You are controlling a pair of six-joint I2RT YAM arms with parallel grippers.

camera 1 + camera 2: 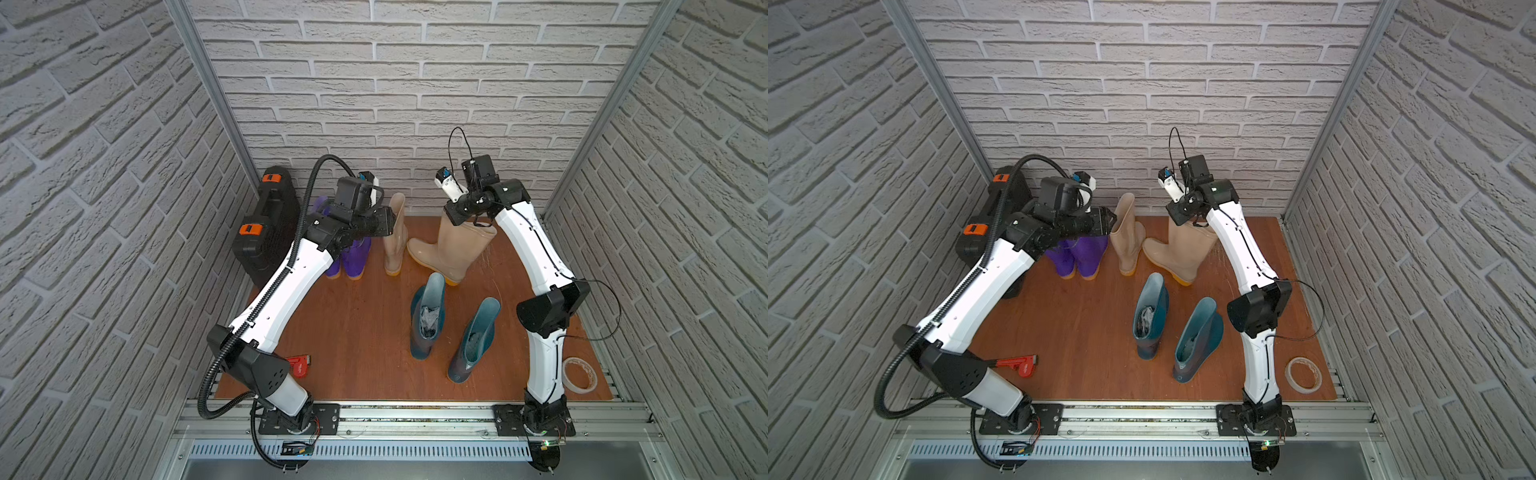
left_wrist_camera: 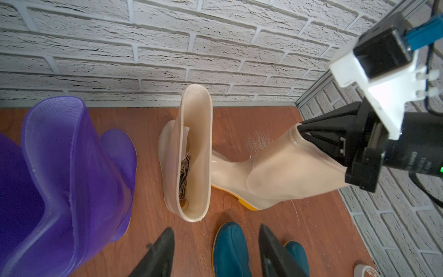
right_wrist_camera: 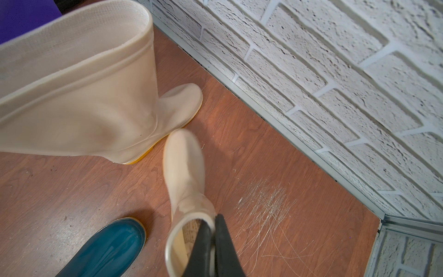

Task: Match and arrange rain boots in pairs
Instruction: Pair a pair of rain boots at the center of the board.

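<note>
Teal boots (image 1: 419,349) stand foremost on the tabletop (image 1: 353,332), purple pair (image 1: 353,259) and one beige boot (image 1: 394,245) upright behind, left jaws spread empty near them, right jaws pinching the rim of the tilted beige boot (image 1: 453,249).

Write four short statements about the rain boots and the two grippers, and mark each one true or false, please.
1. The right gripper is shut on the top rim of a beige boot. True.
2. The two purple boots stand side by side. True.
3. The left gripper holds one of the purple boots. False: its fingers are apart and it holds nothing.
4. Both teal boots lie on their sides. False: both stand upright on their soles, a little apart from each other.
</note>
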